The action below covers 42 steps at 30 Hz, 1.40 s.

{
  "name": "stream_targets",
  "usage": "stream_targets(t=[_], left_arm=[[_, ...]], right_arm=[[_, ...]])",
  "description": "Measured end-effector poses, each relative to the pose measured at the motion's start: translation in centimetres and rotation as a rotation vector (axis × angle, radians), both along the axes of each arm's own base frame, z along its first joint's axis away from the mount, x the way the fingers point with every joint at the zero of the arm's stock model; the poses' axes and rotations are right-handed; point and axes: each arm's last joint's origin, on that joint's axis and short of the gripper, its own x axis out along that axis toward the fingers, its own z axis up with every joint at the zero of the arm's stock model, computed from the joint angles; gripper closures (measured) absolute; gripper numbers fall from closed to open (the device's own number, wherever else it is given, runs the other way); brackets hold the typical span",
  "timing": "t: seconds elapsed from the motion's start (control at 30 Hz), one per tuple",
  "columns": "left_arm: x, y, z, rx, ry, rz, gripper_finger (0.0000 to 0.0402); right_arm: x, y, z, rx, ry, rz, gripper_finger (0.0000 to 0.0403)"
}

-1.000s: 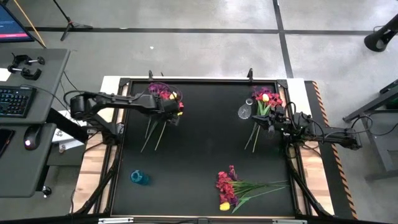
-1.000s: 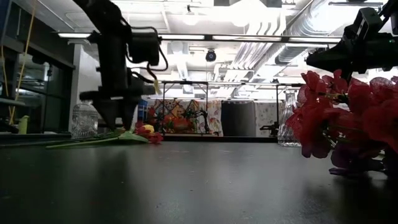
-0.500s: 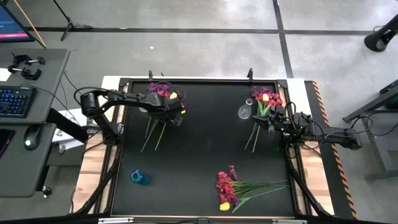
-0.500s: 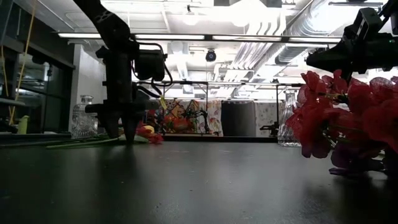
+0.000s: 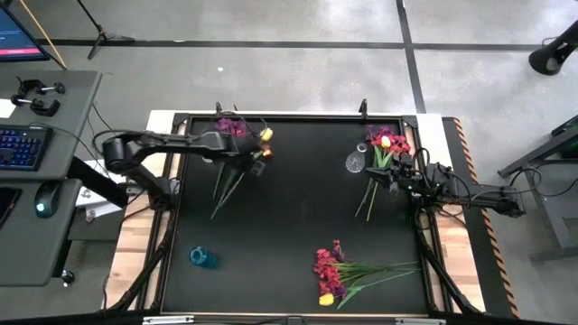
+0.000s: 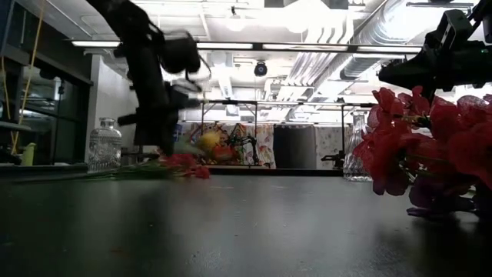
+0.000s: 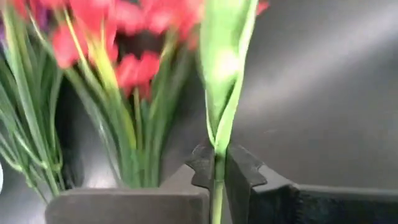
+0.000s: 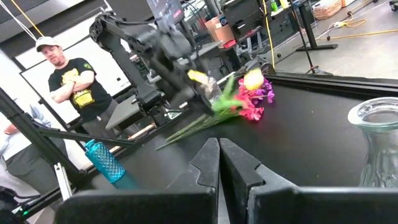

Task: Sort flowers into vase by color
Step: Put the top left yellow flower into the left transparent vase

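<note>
The left hand (image 7: pixel 217 177), apart a second ago, now clamps a thin green-stemmed yellow flower (image 5: pixel 265 134) lifted off the far-left bunch (image 5: pixel 231 129). The right hand (image 8: pixel 219 163) waits pressed together beside the clear glass vase (image 5: pixel 355 163) on the black tabletop (image 5: pixel 289 217).

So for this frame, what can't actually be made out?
- Bloom colour on the stem pinched in the left gripper: the left wrist view cuts it off at the edge.
- Left gripper in the low view: motion blur hides its fingers.
- Right gripper against the far-right bunch: too small in the high view to tell whether they touch.
</note>
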Motion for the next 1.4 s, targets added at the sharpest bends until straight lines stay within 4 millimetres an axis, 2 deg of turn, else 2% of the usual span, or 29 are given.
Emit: stream_targets(t=[0.17,0.33,0.43,0.53,0.67,0.8,0.87,1.03,1.13,1.27,1.4], left_arm=[[-1.4,-0.4,6.4,0.189,-0.303,-0.034,0.0399],[-4.2,-1.1,12.8,0.520,-0.555,-0.014,0.0400],[-6.3,-1.4,15.3,0.745,-0.559,0.046,0.0401],[-8.2,-1.7,16.7,0.939,-0.436,0.117,0.0401],[-10.0,-1.9,17.5,1.086,-0.245,0.237,0.0401],[-10.5,-1.9,17.6,1.107,-0.191,0.306,0.0401],[-10.5,-1.8,16.9,1.094,-0.195,0.328,0.0402],[-10.7,-1.7,13.8,1.058,-0.216,0.411,0.0401],[-11.3,-1.9,13.4,1.087,-0.262,0.473,0.0401],[-12.0,-2.2,13.0,1.119,-0.269,0.470,0.0401],[-12.7,-2.5,11.8,1.117,-0.270,0.507,0.0401]], right_arm=[[0.0,0.0,0.0,0.000,0.004,0.000,0.0400],[0.0,0.0,0.0,0.001,0.005,0.000,0.0400],[0.0,0.0,-0.1,0.001,0.006,0.000,0.0400],[0.0,0.0,0.0,0.000,0.005,0.000,0.0400],[0.0,0.0,0.0,0.001,0.005,0.000,0.0400],[0.0,0.0,-0.1,0.001,0.005,0.000,0.0400],[0.0,0.0,-0.1,0.001,0.005,0.000,0.0400],[0.0,0.0,-0.1,0.001,0.006,0.000,0.0400],[0.0,0.0,-0.1,0.001,0.006,0.000,0.0400],[0.0,0.0,-0.1,0.001,0.006,0.000,0.0400],[0.0,0.0,-0.1,0.001,0.007,0.000,0.0400]])
